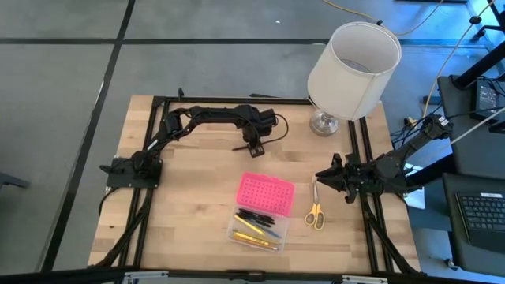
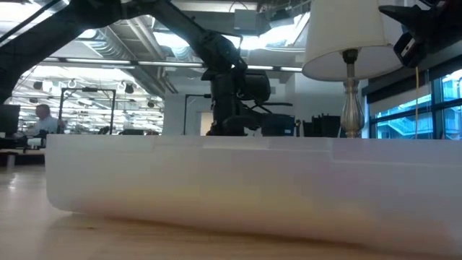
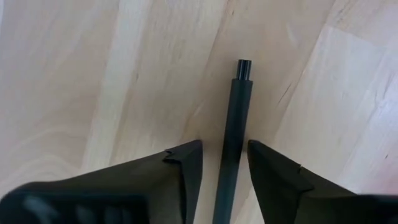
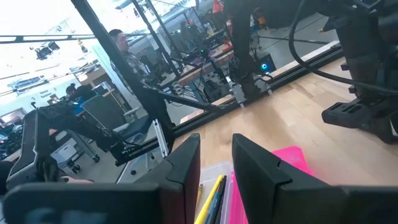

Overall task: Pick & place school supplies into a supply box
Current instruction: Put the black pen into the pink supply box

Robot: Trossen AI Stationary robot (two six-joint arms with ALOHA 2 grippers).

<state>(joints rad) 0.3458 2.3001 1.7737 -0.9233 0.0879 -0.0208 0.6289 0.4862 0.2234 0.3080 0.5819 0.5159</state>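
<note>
A black pen (image 3: 233,118) lies flat on the wooden table, far of the supply box (image 1: 260,211). My left gripper (image 3: 225,152) is low over the pen, open, one finger on each side of the barrel with a thin gap; it also shows in the high view (image 1: 252,147). The box has its pink dotted lid (image 1: 266,195) swung open and its clear base (image 1: 254,230) holds black and yellow pens. Yellow-handled scissors (image 1: 315,208) lie flat to the right of the box. My right gripper (image 1: 327,175) waits above the table's right side, narrowly open (image 4: 216,149).
A white-shaded lamp (image 1: 351,61) stands at the far right corner of the table. Black frame rails (image 1: 237,100) run along the far and side edges. The box's clear wall (image 2: 253,195) fills the low view. Bare wood lies left of the box.
</note>
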